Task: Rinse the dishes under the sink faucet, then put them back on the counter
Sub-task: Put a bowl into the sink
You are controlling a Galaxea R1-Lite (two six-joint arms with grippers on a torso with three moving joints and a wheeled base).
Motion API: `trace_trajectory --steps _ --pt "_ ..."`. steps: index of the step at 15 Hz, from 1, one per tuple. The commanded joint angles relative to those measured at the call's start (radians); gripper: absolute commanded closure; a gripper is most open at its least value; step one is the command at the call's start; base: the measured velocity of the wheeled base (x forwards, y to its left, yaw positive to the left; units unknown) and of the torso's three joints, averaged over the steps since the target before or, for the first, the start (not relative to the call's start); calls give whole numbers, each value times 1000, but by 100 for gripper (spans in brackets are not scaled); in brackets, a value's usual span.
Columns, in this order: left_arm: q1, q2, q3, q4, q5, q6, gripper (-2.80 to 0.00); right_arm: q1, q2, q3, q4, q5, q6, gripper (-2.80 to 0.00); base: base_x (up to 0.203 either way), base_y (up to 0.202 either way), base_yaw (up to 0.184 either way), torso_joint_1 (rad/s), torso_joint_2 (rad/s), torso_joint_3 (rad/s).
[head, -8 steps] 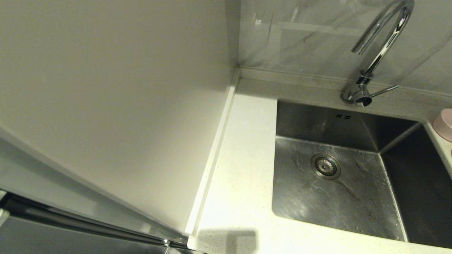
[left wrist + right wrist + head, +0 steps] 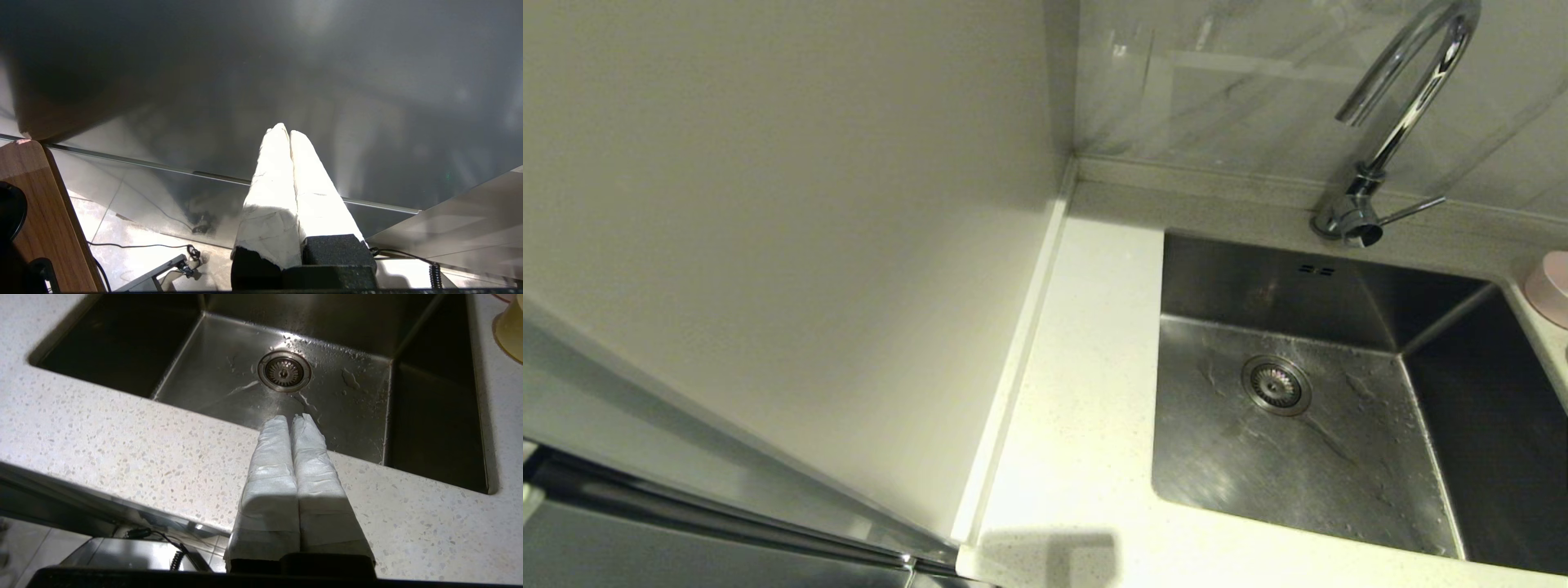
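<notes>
The steel sink (image 2: 1241, 278) is wet, with nothing over its round drain (image 2: 1276, 385). Behind it rises the chrome faucet (image 2: 1409, 106), lever (image 2: 1413, 208) pointing right. A pale pink dish (image 2: 1550, 287) sits on the counter (image 2: 1078, 392) right of the sink, cut by the picture's edge. A yellow-green dish (image 2: 510, 330) also stands on that right strip. My right gripper (image 2: 291, 418) is shut and empty, hovering over the counter's front edge (image 2: 122, 433) and pointing at the drain (image 2: 284, 371). My left gripper (image 2: 287, 130) is shut and empty, low down, facing a dark steel panel. Neither gripper shows in the head view.
A plain cream wall panel (image 2: 768, 245) fills the left, with a raised pale strip (image 2: 1013, 376) along the counter. A marbled backsplash (image 2: 1217, 82) stands behind the faucet. In the left wrist view, a wooden board (image 2: 45, 212) and cables on the floor (image 2: 143, 245) lie below.
</notes>
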State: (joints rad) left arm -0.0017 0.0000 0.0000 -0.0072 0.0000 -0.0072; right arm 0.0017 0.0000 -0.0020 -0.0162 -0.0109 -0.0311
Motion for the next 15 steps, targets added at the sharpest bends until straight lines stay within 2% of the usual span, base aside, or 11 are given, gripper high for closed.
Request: trace_trajectory --steps 1,3,5,8,10,13,15 --pt "0 0 3 0 0 0 0 0 1 -78 2 -12 -4 0 0 0 0 0 0 0" --pt "0 0 3 0 0 0 0 1 44 -268 12 1 -26 0 0 0 0 0 0 0" --pt "0 0 2 0 0 0 0 0 184 -561 32 9 -49 0 0 0 0 0 0 0" --pt "0 0 3 0 0 0 0 -1 609 -1079 126 -4 -69 0 0 0 0 0 0 0" --pt "0 0 3 0 0 0 0 -5 885 -1331 213 -19 -101 0 0 0 0 0 0 0" --pt "0 0 3 0 0 0 0 -70 1183 -1535 301 -34 -229 0 0 0 0 0 0 0" --pt "0 0 3 0 0 0 0 -104 1289 -1587 356 -55 -326 0 0 0 0 0 0 0"
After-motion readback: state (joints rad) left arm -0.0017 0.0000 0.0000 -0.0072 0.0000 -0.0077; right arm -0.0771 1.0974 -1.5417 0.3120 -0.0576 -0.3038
